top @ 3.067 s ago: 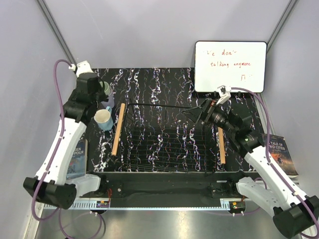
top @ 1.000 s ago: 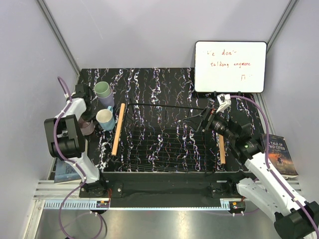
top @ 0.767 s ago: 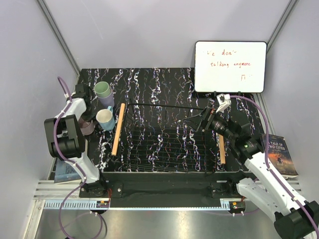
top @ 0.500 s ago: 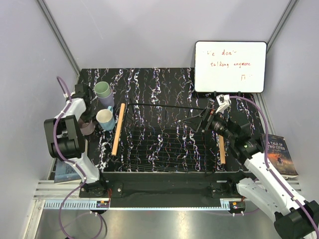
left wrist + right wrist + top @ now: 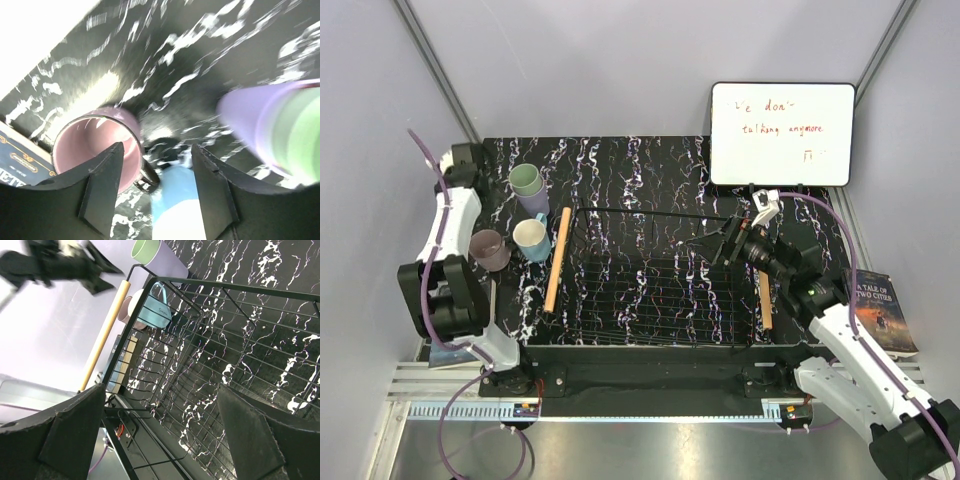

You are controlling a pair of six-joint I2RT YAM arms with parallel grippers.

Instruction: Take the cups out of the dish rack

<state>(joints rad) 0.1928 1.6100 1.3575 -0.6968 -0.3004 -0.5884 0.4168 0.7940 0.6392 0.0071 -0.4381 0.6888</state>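
The dish rack (image 5: 650, 290) lies mid-table and holds no cups. All the cups stand on the table to its left. The mauve-brown cup (image 5: 490, 248) is upright nearest the left edge, beside the light blue mug (image 5: 531, 238). The lavender cup (image 5: 536, 204) and pale green cup (image 5: 527, 180) are behind them. My left gripper (image 5: 468, 170) hangs open above them, holding nothing. Its wrist view shows the mauve cup (image 5: 92, 150) and blue mug (image 5: 175, 200) below the left gripper (image 5: 157, 195). My right gripper (image 5: 725, 240) is open over the rack's right side (image 5: 210, 365).
A white whiteboard (image 5: 782, 133) stands at the back right. One book (image 5: 880, 305) lies by the right edge and another (image 5: 450, 342) at the front left beside the left arm's base. Wooden bars (image 5: 556, 258) run along the rack's sides.
My left gripper has come down and opened off the mauve-brown cup, leaving it on the table, and has drawn back toward the far left. The right arm has hardly moved.
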